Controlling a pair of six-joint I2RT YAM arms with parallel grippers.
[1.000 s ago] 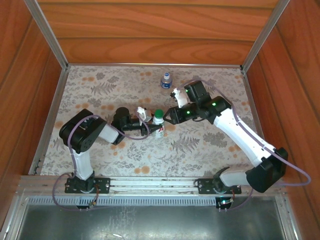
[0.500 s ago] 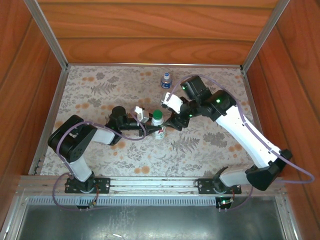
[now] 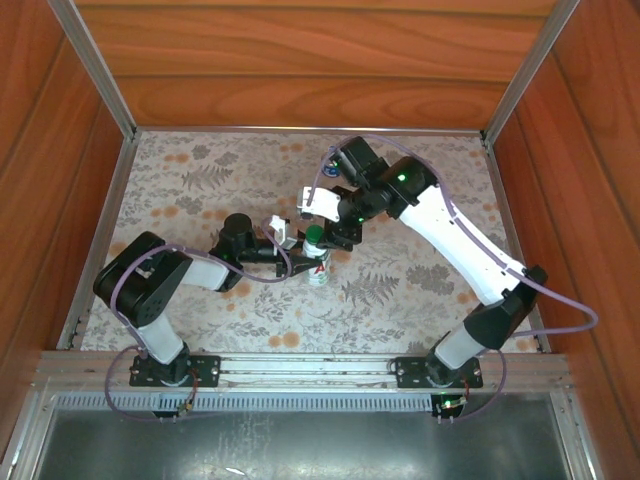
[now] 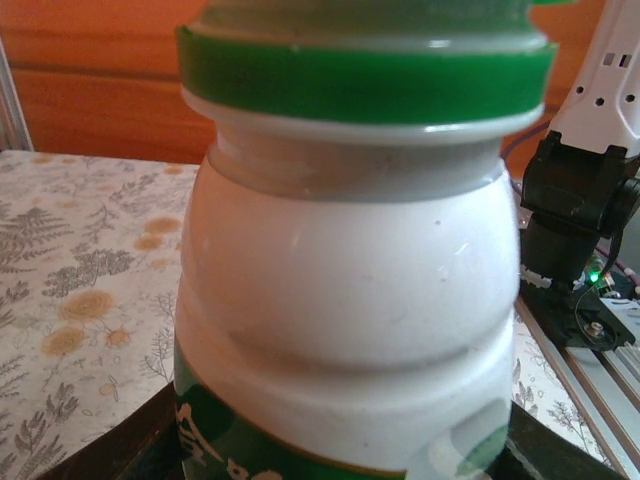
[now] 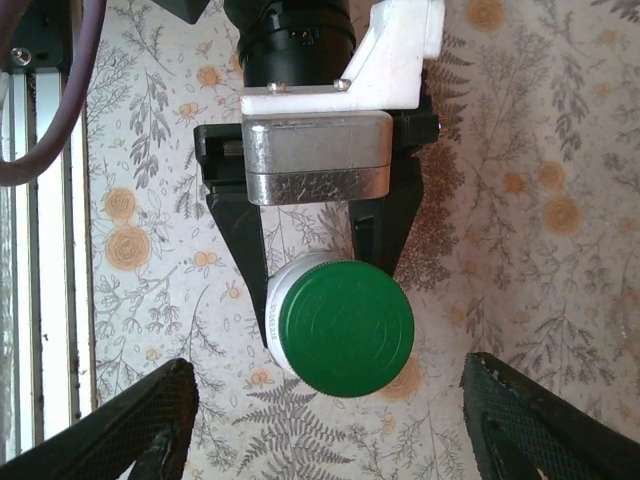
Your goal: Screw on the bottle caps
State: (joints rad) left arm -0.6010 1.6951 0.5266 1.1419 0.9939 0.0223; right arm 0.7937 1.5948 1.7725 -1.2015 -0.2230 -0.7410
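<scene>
A white bottle (image 3: 318, 266) is held upright above the flowered table, its dark green cap (image 3: 314, 235) sitting on its neck. My left gripper (image 3: 303, 255) is shut on the bottle's body from the left; its black fingers (image 5: 238, 235) clamp the bottle below the cap (image 5: 343, 327). The left wrist view has the bottle's white shoulder (image 4: 350, 290) and the cap's green rim (image 4: 365, 80) close up. My right gripper (image 5: 330, 425) hangs open straight above the cap, its fingertips (image 5: 150, 425) wide apart and clear of it. The small clear bottle (image 3: 330, 158) is mostly hidden behind the right arm.
Wooden walls with metal posts (image 3: 95, 65) close in the table at the back and sides. A metal rail (image 3: 300, 368) runs along the near edge by the arm bases. The right arm's white forearm (image 3: 450, 225) crosses the right half of the table.
The right arm has swung left and back, bringing its gripper from beside the cap to above it, with the jaws wider. The left gripper kept its hold on the bottle.
</scene>
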